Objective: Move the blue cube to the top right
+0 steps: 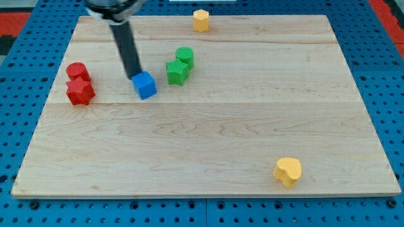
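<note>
Blue cube [144,85] sitting on the left half of the wooden tabletop [208,145], toward the far side, well away from the far-right corner it is meant to reach. My tip [134,75] planted at the cube's far-left upper edge, touching or just about touching; exact contact hard to tell. No jaws on this tool, only a straight dark rod, so nothing held and nothing to open or close.

The relation that counts: cube lying to the right and slightly nearer than my tip, target lying far to the right and farther away. Judging from that, a push from this side would send the cube right but also nearer, so probably a shift of the tip round to the cube's near-left face is called for first.

Directly along the way right: green star-shaped block [177,72] and green cylinder [185,57], close together, just right of the cube.

Count: one blue cube; two green blocks; two red blocks at the left edge, red cylinder [76,70] and red star-shaped block [81,91]; two yellow blocks, yellow block at the far edge [201,20] and yellow heart-shaped block near right [288,171].
</note>
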You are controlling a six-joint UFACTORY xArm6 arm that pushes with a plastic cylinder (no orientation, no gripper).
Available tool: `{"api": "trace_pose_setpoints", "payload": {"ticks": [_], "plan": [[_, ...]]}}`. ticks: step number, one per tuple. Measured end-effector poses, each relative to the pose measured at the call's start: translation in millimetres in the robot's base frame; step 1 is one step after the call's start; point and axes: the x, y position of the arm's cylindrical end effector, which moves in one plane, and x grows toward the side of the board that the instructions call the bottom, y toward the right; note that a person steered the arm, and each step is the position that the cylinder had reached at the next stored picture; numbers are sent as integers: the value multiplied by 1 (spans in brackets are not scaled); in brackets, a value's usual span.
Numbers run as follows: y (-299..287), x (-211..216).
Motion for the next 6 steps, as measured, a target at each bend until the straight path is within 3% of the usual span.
{"api": "trace_pose_setpoints", "payload": {"ticks": [2,3,5,6], "plan": [[-8,92],[47,107],[86,57],[162,58]]}}
